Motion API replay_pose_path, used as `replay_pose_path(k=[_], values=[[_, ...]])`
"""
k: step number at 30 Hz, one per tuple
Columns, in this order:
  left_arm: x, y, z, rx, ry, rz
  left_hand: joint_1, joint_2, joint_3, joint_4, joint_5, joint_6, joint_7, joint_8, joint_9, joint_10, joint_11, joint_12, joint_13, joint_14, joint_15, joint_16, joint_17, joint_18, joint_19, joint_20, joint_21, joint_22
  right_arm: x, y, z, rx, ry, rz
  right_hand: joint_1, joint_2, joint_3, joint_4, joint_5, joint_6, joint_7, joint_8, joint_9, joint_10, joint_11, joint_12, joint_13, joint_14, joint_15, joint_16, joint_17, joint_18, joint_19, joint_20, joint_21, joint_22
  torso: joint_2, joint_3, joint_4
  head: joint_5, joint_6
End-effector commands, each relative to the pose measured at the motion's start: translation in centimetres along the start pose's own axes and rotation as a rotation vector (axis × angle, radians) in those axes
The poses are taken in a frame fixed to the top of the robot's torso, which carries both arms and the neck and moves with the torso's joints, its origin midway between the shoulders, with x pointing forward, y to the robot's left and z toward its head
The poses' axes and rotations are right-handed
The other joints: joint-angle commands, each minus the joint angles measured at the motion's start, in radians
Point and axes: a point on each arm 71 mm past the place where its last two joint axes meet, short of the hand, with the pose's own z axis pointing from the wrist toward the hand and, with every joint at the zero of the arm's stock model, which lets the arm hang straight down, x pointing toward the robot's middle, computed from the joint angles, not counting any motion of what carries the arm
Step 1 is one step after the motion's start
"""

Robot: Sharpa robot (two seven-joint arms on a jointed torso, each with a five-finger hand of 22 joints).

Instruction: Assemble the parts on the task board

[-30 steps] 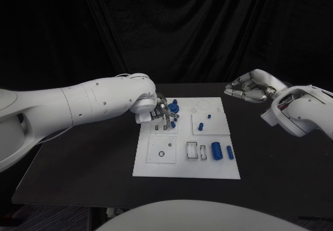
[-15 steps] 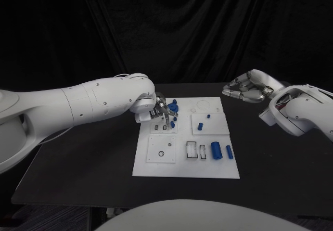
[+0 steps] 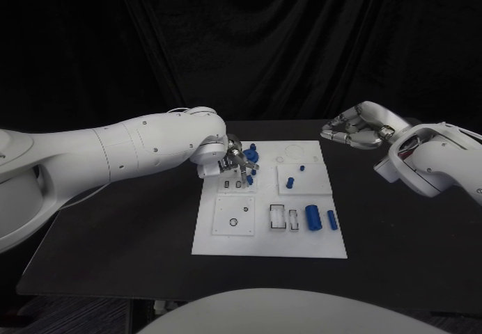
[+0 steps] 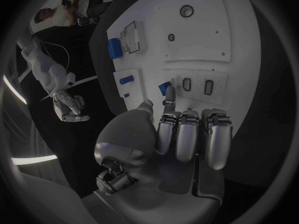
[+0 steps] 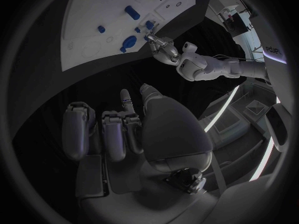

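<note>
The white rectangular task board (image 3: 269, 236) lies mid-desk (image 3: 120, 229). The left hand (image 3: 233, 161) hovers over its far-left corner, fingers apart beside a small blue part (image 3: 250, 170). The right hand (image 3: 354, 131), fingers curled on nothing, hangs beyond the board's far-right corner.

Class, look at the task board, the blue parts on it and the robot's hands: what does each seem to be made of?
Task board: probably matte white plastic; flat, even, cut recesses. Blue parts: likely moulded plastic; uniform colour, soft sheen. Left hand and right hand: silver, metal or metallic-finished plastic; bright highlights, cannot tell which.
</note>
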Motion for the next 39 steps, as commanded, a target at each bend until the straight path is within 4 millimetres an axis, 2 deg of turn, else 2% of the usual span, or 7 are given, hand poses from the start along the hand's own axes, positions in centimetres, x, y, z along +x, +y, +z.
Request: replay_pose_path(k=[1, 12, 16, 20, 30, 39], values=[[0.19, -0.25, 0.13, 0.023, 0.010, 0.006, 0.010, -0.003, 0.009, -0.002, 0.007, 0.007, -0.002, 0.009, 0.011, 0.106, -0.008, 0.003, 0.263, 0.106, -0.011, -0.001, 0.263, -0.014, 0.105, -0.011, -0.003, 0.263, 0.14, -0.08, -0.06, 0.012, 0.010, -0.016, 0.010, -0.002, 0.003, 0.000, 0.004, 0.006, -0.001, -0.004, -0.001, 0.108, 0.004, 0.003, 0.263, 0.103, 0.004, 0.001, 0.256, -0.007, 0.014, 0.000, -0.009, 0.202, -0.001, -0.0003, 0.0008, -0.005, 0.000], [0.21, -0.42, 0.42, 0.021, 0.012, 0.007, 0.015, -0.009, 0.024, -0.008, 0.010, -0.001, -0.005, 0.015, 0.033, 0.106, -0.012, 0.003, 0.263, 0.106, -0.015, -0.001, 0.263, -0.014, 0.105, -0.015, -0.003, 0.263, 0.20, -0.06, -0.09, 0.013, 0.014, -0.021, 0.010, -0.002, 0.003, 0.000, 0.004, 0.006, -0.001, -0.004, -0.001, 0.108, 0.004, 0.003, 0.263, 0.103, 0.004, 0.001, 0.256, -0.007, 0.014, 0.000, -0.009, 0.202, -0.002, -0.0021, 0.0003, -0.008, 0.000], [0.29, -0.40, 0.49, 0.018, 0.016, 0.009, 0.016, -0.010, 0.028, -0.009, 0.011, -0.004, -0.005, 0.015, 0.038, 0.106, -0.012, 0.003, 0.263, 0.106, -0.015, -0.001, 0.263, -0.014, 0.105, -0.016, -0.003, 0.263, 0.23, -0.05, -0.06, 0.013, 0.016, -0.022, 0.010, -0.002, 0.003, 0.000, 0.004, 0.006, -0.001, -0.004, -0.001, 0.108, 0.004, 0.003, 0.263, 0.103, 0.004, 0.001, 0.256, -0.007, 0.014, 0.000, -0.009, 0.202, -0.002, -0.0015, -0.0010, -0.005, 0.000], [0.42, -0.29, 0.60, 0.015, 0.022, 0.009, 0.017, -0.010, 0.032, -0.010, 0.011, -0.005, -0.006, 0.017, 0.043, 0.106, -0.012, 0.003, 0.263, 0.106, -0.016, -0.001, 0.263, -0.014, 0.105, -0.016, -0.003, 0.263, 0.26, -0.06, -0.06, 0.015, 0.020, -0.021, 0.010, -0.001, 0.004, 0.001, 0.004, 0.007, -0.001, -0.004, -0.001, 0.108, 0.003, 0.003, 0.263, 0.103, 0.003, 0.000, 0.255, -0.007, 0.013, 0.000, -0.009, 0.202, -0.002, -0.0016, 0.0010, -0.007, 0.000], [0.77, -0.04, 0.82, 0.010, 0.030, 0.007, 0.018, -0.012, 0.042, -0.013, 0.012, -0.011, -0.006, 0.019, 0.055, 0.106, -0.013, 0.003, 0.263, 0.106, -0.017, -0.001, 0.263, -0.014, 0.105, -0.018, -0.003, 0.263, 0.37, -0.14, -0.06, 0.021, 0.030, -0.021, 0.009, -0.001, 0.004, 0.001, 0.004, 0.008, -0.001, -0.004, -0.001, 0.108, 0.003, 0.003, 0.263, 0.103, 0.003, 0.000, 0.255, -0.007, 0.013, 0.000, -0.010, 0.202, -0.002, -0.0010, 0.0007, -0.008, 0.000], [1.01, -0.07, 0.96, 0.008, 0.040, 0.012, 0.023, -0.017, 0.057, -0.021, 0.014, -0.017, -0.007, 0.021, 0.070, 0.106, -0.014, 0.003, 0.263, 0.106, -0.018, -0.001, 0.263, -0.014, 0.105, -0.019, -0.003, 0.263, 0.51, -0.17, -0.02, 0.027, 0.039, -0.020, 0.007, 0.000, 0.003, 0.002, 0.000, 0.012, -0.001, -0.003, -0.001, 0.108, 0.003, 0.003, 0.263, 0.102, 0.003, 0.000, 0.254, -0.007, 0.012, -0.001, -0.011, 0.201, -0.003, -0.0020, 0.0002, -0.005, 0.000]])
